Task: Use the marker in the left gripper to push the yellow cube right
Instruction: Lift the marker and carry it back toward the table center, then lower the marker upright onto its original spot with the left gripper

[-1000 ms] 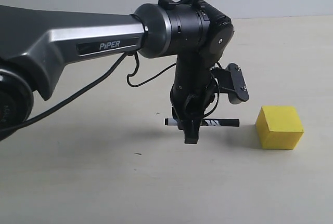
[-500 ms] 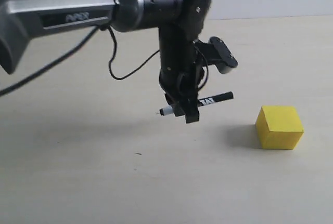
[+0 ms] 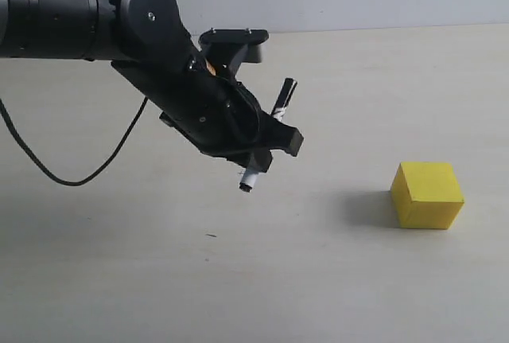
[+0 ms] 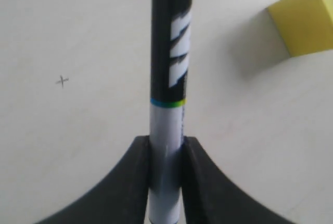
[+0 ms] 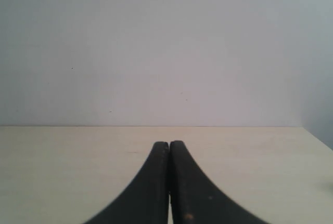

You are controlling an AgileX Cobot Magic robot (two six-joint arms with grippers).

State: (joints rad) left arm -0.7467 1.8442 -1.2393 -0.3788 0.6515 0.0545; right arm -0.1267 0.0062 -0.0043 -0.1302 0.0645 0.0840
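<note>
Your pale beige table (image 3: 382,295) carries one yellow cube (image 3: 427,194), sitting flat. A tiny dark mark (image 3: 211,235) lies well apart from the cube, on its left in the exterior view.

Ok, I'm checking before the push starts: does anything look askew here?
Yes: the marker in the left claw slants steeply, white end down, rather than lying level. It appears clear of the table, well left of the yellow cube. Nothing looks spilled or damaged.
</note>
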